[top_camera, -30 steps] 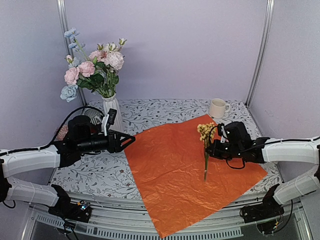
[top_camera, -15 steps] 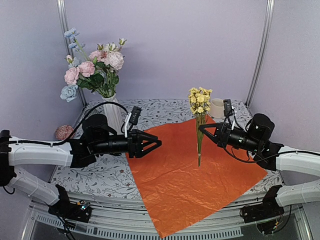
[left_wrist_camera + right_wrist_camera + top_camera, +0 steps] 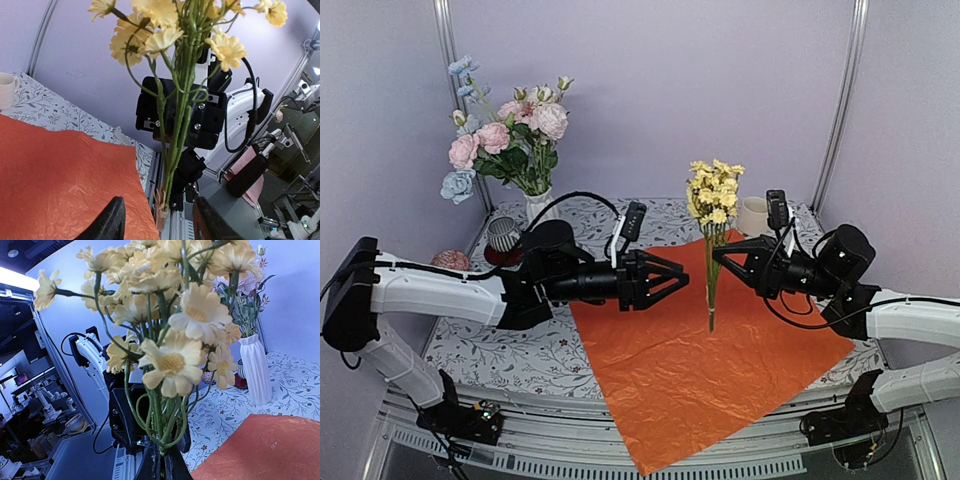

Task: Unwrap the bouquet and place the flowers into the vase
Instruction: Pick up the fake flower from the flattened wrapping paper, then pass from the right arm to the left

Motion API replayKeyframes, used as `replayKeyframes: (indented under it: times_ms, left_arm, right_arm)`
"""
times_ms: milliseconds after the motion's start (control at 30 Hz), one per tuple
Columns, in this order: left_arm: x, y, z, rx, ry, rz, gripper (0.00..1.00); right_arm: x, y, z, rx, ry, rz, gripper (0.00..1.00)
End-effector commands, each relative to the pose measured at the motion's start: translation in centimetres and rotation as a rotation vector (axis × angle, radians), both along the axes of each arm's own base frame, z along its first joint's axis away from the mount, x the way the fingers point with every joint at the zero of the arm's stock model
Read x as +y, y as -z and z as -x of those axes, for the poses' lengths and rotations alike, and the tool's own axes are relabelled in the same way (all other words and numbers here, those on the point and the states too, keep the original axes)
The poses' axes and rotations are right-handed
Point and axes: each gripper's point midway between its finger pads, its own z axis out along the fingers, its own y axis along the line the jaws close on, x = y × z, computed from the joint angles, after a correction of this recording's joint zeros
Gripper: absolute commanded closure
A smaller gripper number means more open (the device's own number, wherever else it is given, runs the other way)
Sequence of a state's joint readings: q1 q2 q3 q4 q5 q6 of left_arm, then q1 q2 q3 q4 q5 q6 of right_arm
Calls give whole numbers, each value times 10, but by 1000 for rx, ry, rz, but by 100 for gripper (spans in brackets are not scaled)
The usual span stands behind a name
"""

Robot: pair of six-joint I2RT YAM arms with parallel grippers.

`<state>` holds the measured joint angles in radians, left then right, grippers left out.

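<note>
Left gripper (image 3: 675, 288) has neared the lifted yellow flowers (image 3: 713, 195) (seemingly apart).

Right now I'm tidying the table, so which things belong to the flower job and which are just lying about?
Job:
yellow flowers
vase
pink and blue flowers already in it
orange paper

Lying about:
mug
striped cup
pinkish round thing

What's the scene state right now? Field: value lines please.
right gripper: shut on the stems of the yellow flowers, held upright over the orange paper
left gripper: open, fingers aimed at the stems, not touching them
vase: back left, holding the pink and blue flowers
orange paper: spread open on the table
mug: back right, near the paper's far corner
</note>
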<state>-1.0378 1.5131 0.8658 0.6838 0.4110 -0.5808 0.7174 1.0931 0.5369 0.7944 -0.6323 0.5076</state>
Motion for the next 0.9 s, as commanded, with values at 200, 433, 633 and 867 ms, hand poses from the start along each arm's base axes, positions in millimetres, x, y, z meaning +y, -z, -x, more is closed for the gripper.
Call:
replayKeyframes:
  times_ms: [200,433,633,867]
  left_arm:
    - [-28,-24,15,-24,118,86,63]
    - [-32,-31,30,-69,171,116,54]
    - [-38,-30,31,-75,180,108,58]
    - [-38,-24,27,-78,156,92,86]
  right_arm:
    - [5,-28,13,-101,-59,-54,97]
    - [10,-25,13,-93,-73,-47,97]
    - [15,-23,14,-91,-90,-42,97]
    - [18,-21,11,-85,-84,-37,83]
